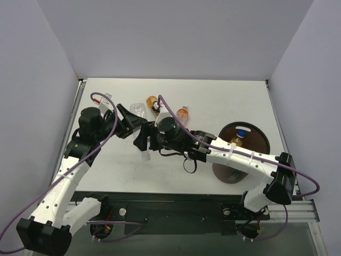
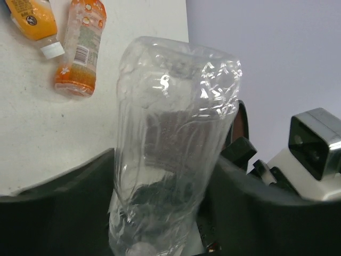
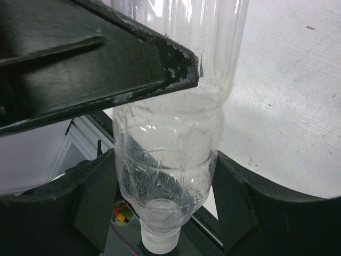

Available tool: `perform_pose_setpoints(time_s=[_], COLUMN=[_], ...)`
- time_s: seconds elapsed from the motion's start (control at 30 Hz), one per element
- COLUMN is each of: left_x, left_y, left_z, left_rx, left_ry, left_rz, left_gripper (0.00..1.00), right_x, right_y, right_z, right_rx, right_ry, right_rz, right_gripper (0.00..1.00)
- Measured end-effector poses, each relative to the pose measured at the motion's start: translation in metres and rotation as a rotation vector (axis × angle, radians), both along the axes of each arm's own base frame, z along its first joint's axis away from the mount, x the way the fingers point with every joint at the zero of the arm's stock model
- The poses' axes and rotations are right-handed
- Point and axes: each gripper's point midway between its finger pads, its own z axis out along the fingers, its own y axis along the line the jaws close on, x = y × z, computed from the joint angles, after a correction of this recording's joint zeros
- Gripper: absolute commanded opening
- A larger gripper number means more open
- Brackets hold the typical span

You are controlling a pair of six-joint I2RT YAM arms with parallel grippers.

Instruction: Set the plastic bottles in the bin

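Note:
A clear colourless bottle [image 1: 139, 110] hangs in the air over the table, cap end down. My left gripper [image 1: 134, 127] is open around its body [image 2: 176, 122]. My right gripper [image 1: 145, 142] is closed around its shoulder just above the white cap [image 3: 170, 160]. One left finger [image 3: 106, 69] crosses the bottle in the right wrist view. A yellow-labelled bottle [image 1: 153, 103] and an orange bottle [image 1: 183, 113] lie on the table behind; both show in the left wrist view [image 2: 32, 21] [image 2: 80, 48]. The dark brown bin [image 1: 263, 140] stands at the right with a blue-capped bottle [image 1: 238, 137] inside.
White walls close the table at the back and both sides. The right arm's forearm [image 1: 234, 157] stretches from the bin side across the near middle of the table. Its cable loops above the orange bottle.

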Motion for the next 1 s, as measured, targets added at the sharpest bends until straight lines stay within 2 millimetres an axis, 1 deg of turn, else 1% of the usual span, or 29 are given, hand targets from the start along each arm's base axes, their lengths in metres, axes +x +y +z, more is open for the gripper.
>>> perform_pose_setpoints(time_s=[0.03,0.1,0.17,0.2,0.3,0.37,0.43,0.47,0.53,0.6,0.63,0.67,0.7,0.73,0.77,0.8,0.83,0.9,0.97,1.0], left_x=[0.000,0.000,0.000,0.000,0.001,0.000,-0.001,-0.001,-0.002,-0.002,-0.002,-0.001,0.000,0.000,0.000,0.001,0.002,0.004,0.005,0.006], left_y=[0.000,0.000,-0.001,-0.003,-0.007,-0.007,-0.007,-0.007,-0.006,-0.005,-0.004,-0.003,-0.003,-0.003,-0.003,-0.003,-0.003,-0.004,-0.005,-0.006], left_z=[0.000,0.000,-0.001,-0.003,-0.009,-0.014,-0.016,-0.015,-0.016,-0.016,-0.017,-0.018,-0.019,-0.019,-0.019,-0.022,-0.025,-0.036,-0.046,-0.051], left_rx=[-0.001,-0.005,-0.011,-0.013,-0.020,-0.018,-0.011,-0.006,0.010,0.022,0.031,0.037,0.042,0.044,0.044,0.044,0.044,0.048,0.053,0.055], left_ry=[-0.002,0.002,0.013,0.021,0.042,0.058,0.056,0.047,0.030,0.018,0.013,0.011,0.007,0.005,0.003,0.003,0.010,0.035,0.066,0.081], left_rz=[0.000,-0.001,-0.008,-0.015,-0.040,-0.047,-0.053,-0.056,-0.062,-0.066,-0.063,-0.060,-0.057,-0.056,-0.056,-0.057,-0.058,-0.061,-0.063,-0.065], left_gripper=[0.97,0.97,0.97,0.97,0.97,0.97,0.97,0.97,0.97,0.97,0.97,0.97,0.97,0.97,0.97,0.97,0.97,0.97,0.97,0.97], right_x=[0.001,0.004,0.010,0.014,0.024,0.035,0.049,0.056,0.064,0.062,0.057,0.054,0.049,0.045,0.043,0.039,0.035,0.030,0.027,0.026], right_y=[0.000,-0.003,-0.011,-0.017,-0.040,-0.061,-0.091,-0.110,-0.142,-0.171,-0.190,-0.204,-0.228,-0.250,-0.266,-0.290,-0.309,-0.343,-0.364,-0.368], right_z=[0.001,0.003,0.003,0.002,-0.006,-0.011,-0.011,-0.006,0.013,0.040,0.060,0.075,0.093,0.104,0.109,0.115,0.117,0.113,0.100,0.093], right_rx=[0.002,0.004,-0.003,-0.013,-0.056,-0.091,-0.142,-0.172,-0.204,-0.215,-0.210,-0.200,-0.195,-0.198,-0.212,-0.233,-0.257,-0.335,-0.424,-0.458], right_ry=[-0.004,-0.018,-0.036,-0.047,-0.065,-0.076,-0.099,-0.128,-0.194,-0.278,-0.338,-0.375,-0.428,-0.464,-0.488,-0.517,-0.535,-0.558,-0.566,-0.567], right_rz=[-0.004,-0.026,-0.067,-0.092,-0.165,-0.229,-0.312,-0.364,-0.444,-0.505,-0.541,-0.574,-0.632,-0.686,-0.731,-0.797,-0.851,-0.957,-1.021,-1.033], right_gripper=[0.34,0.22,0.20,0.16,0.15,0.15,0.16,0.16,0.17,0.17,0.18,0.18,0.18,0.19,0.19,0.20,0.20,0.22,0.26,0.28])
